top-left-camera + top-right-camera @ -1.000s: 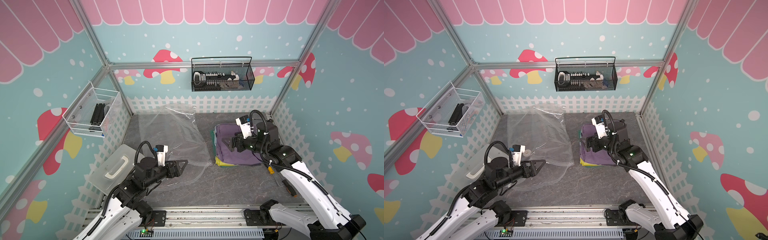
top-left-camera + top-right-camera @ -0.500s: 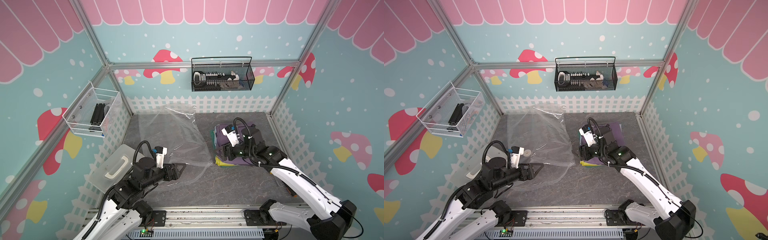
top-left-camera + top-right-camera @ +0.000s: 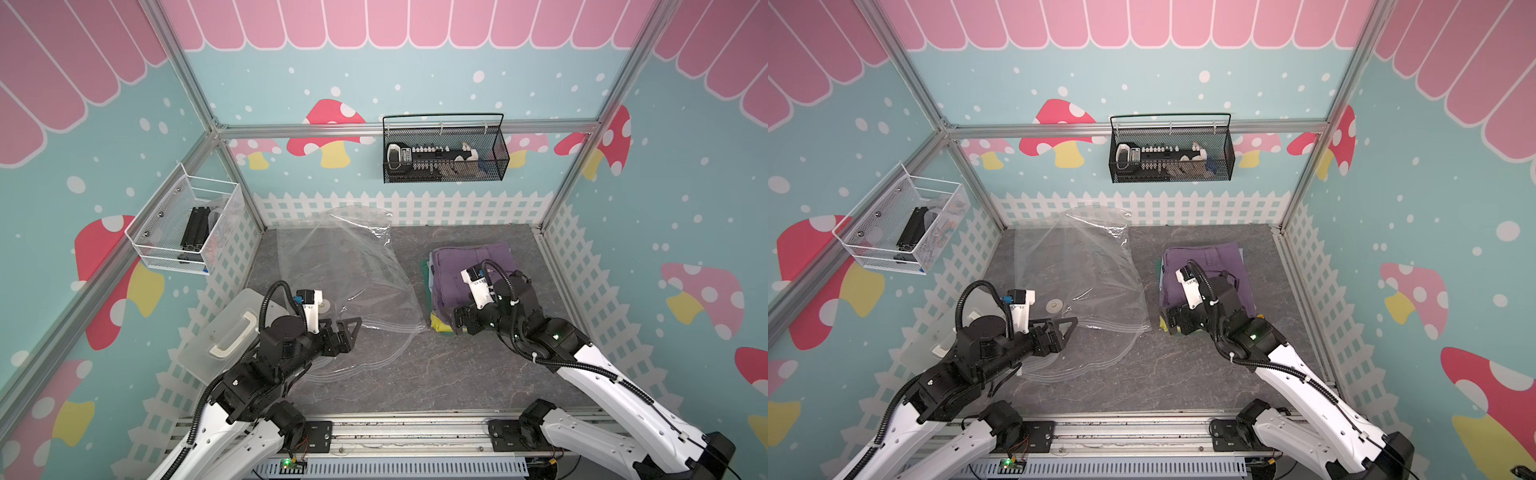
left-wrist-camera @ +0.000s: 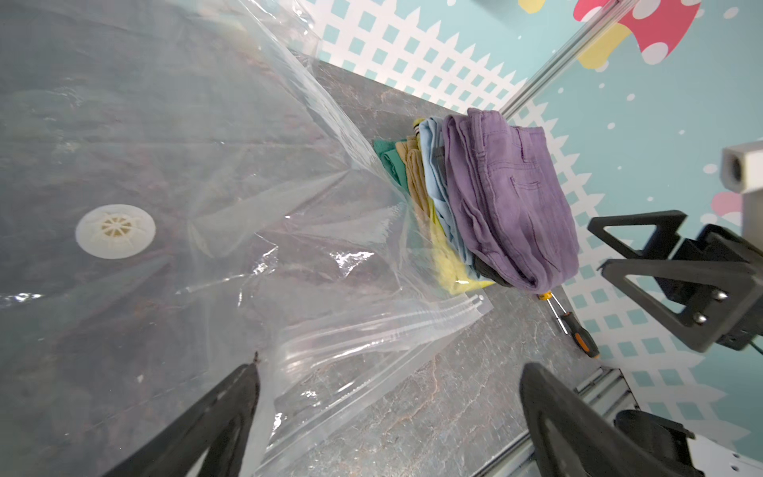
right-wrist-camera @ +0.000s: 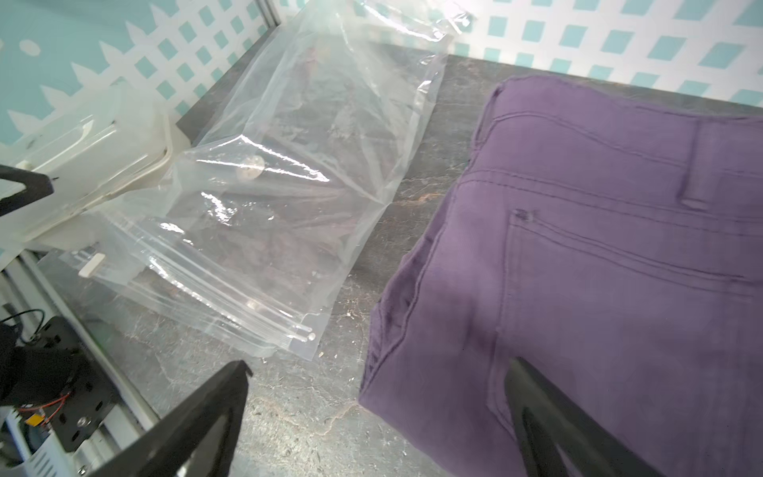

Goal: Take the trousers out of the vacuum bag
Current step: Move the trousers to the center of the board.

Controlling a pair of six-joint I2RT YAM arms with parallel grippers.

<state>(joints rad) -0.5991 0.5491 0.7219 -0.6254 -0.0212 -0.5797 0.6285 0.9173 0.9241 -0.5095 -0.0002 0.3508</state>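
Observation:
The trousers [image 3: 473,259] [image 3: 1204,257] lie folded in a stack on the right of the table, purple on top. Light blue, tan, green and yellow edges show below it [image 4: 429,181]. The stack is outside the vacuum bag [image 3: 345,266] [image 3: 1079,266], which lies flat and see-through at centre left. My left gripper [image 3: 351,326] [image 4: 392,367] is open over the bag's zip-seal edge. My right gripper [image 3: 461,322] [image 5: 380,365] is open above the stack's near corner, with one finger over the purple cloth [image 5: 598,247] and the other over bare table.
A translucent box with a white handle [image 3: 228,336] sits at the near left, partly under the bag. A screwdriver [image 4: 574,330] lies near the stack at the right. The bag's white slider clip [image 5: 91,264] is on the zip edge. Wire baskets [image 3: 444,153] [image 3: 187,228] hang on the walls.
My right gripper has drawn back from over the middle of the stack to its near corner, with its jaws wide apart now. The left gripper has hardly moved.

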